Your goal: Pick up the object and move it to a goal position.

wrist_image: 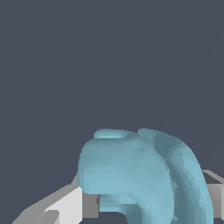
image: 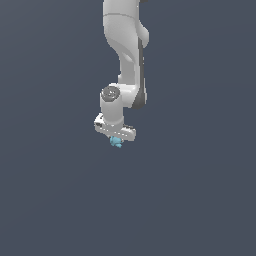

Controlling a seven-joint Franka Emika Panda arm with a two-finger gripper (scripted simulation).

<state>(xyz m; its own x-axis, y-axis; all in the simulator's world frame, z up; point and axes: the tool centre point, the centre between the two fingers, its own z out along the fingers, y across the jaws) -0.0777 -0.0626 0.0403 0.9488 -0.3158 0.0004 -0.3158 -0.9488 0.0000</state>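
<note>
Plain dark slate-grey background everywhere, no seams, no bench edge, no shadow I can make out, so I can't tell from here where the surface is or whether anything is off it. No goal marker visible in either view.

From the exterior view I see the white arm point(image: 125, 50) coming down from the top, wrist pointed down, end effector point(image: 116, 139) at its low end. The object point(image: 116, 142), a small cyan lumpy thing, pokes out just under the hand, right at the fingertips. In the wrist view it fills the lower middle of the frame, object point(wrist_image: 140, 175), with grey finger point(wrist_image: 213, 192) parts flanking it on both sides, close against it.

End effector state: looks narrowed onto the object, holding it. My read, since contact faces are mostly hidden behind the blob.

Risks from here:
- Shape is rounded and irregular, so contact is likely on a small patch. It could pivot or squirt out on a fast move.
- Only part of it seems between the fingers, much hangs below. A shallow grip could slip on acceleration.
- Goal not in view, so I can't judge the travel direction or how far along this is.
</note>
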